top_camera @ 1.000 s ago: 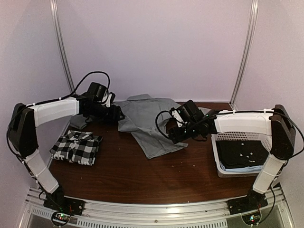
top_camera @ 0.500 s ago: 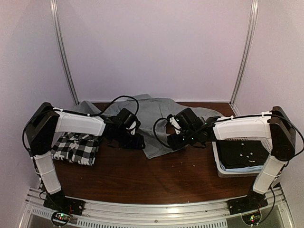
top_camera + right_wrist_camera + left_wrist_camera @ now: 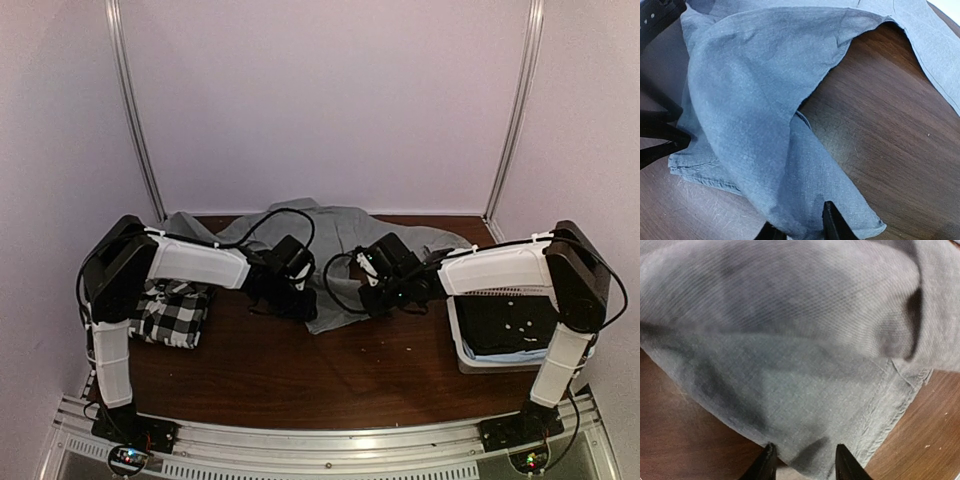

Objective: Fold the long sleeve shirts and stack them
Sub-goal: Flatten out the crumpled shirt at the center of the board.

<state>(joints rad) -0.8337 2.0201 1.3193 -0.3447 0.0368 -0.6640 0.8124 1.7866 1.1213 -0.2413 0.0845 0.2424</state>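
The grey long sleeve shirt (image 3: 335, 238) lies rumpled at the back middle of the table, its front hem pointing toward me. My left gripper (image 3: 300, 303) stands on the left part of that hem. In the left wrist view the grey shirt (image 3: 790, 340) fills the frame, and the left gripper (image 3: 805, 466) has its jaws partly apart astride the hem, a wrinkle between them. My right gripper (image 3: 368, 300) is at the hem's right part. Up close the right gripper (image 3: 802, 231) has its jaws partly apart around a raised fold of the grey shirt (image 3: 750, 100). The checked shirt (image 3: 165, 310) lies folded at the left.
A white basket (image 3: 500, 364) with dark folded clothes stands at the right edge of the table. The left arm's black fingers (image 3: 660, 135) show at the left of the right wrist view, close to the right gripper. Bare brown table (image 3: 300, 380) lies in front.
The left arm swung from the back left to the shirt's front hem. The right gripper lowered slightly at the hem. Both pairs of jaws narrowed, and the shirt bunched up.
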